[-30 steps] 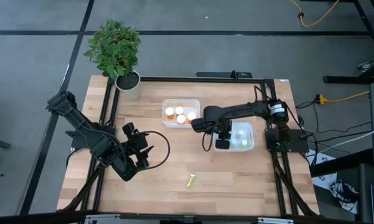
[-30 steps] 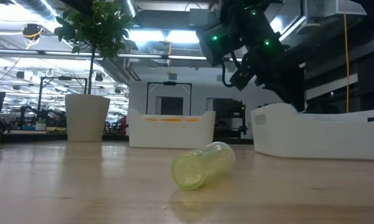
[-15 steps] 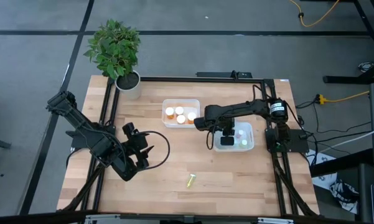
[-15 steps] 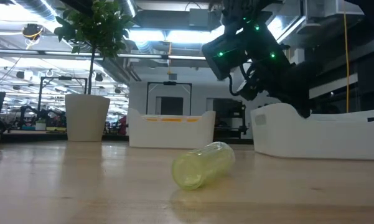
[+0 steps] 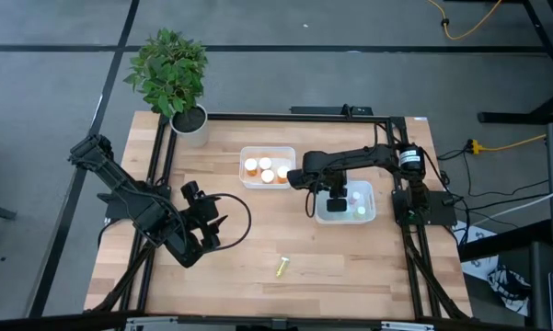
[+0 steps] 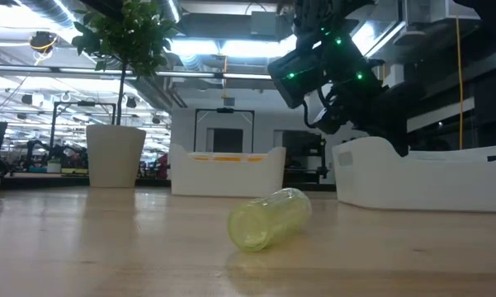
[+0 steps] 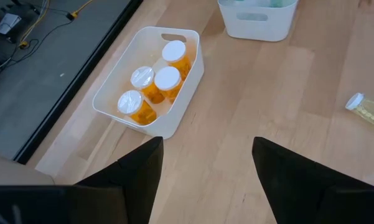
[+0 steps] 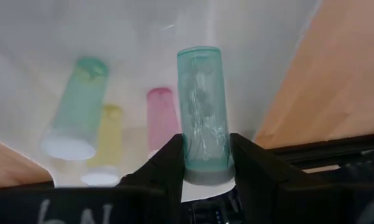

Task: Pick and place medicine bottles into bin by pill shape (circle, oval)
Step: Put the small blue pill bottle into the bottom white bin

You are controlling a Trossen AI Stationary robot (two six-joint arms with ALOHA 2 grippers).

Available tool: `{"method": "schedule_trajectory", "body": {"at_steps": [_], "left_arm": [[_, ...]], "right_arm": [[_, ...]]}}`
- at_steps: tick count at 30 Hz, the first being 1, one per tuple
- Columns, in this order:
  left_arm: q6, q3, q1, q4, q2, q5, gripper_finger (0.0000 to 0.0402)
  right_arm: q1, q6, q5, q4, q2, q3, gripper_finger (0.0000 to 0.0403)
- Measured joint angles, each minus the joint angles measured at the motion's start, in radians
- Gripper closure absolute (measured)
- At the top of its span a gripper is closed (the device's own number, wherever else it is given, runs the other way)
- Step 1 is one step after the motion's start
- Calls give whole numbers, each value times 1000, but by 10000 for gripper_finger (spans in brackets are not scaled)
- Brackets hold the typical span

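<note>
Teal bottle [image 8: 203, 112] pinched upright in right gripper [image 8: 205, 163], held over the right bin [image 5: 369, 213] (pastel bottles inside), likely for release. Left gripper [image 7: 206, 163] waits, fingers apart, holding nothing.

Wooden desk [image 5: 230, 276] on grey floor [image 5: 55, 110]; potted plant [image 5: 170, 74] at one corner; ceiling lights [image 6: 206, 49] beyond.

High view looks straight down on the table [image 5: 350, 267]; low view sits at tabletop level. Both show the yellow bottle [image 5: 282, 268].
</note>
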Motion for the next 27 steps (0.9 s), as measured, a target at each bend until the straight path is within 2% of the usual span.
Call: {"method": "schedule_trajectory", "body": {"at_steps": [8, 16, 27], "left_arm": [[0, 0, 0, 0, 0, 0, 159], [0, 0, 0, 0, 0, 0, 159], [0, 0, 0, 0, 0, 0, 159]], "right_arm": [[-1, -43, -30, 2, 0, -19, 286], [-1, -30, 39, 0, 0, -92, 286], [-1, -16, 41, 7, 0, -89, 283]]}}
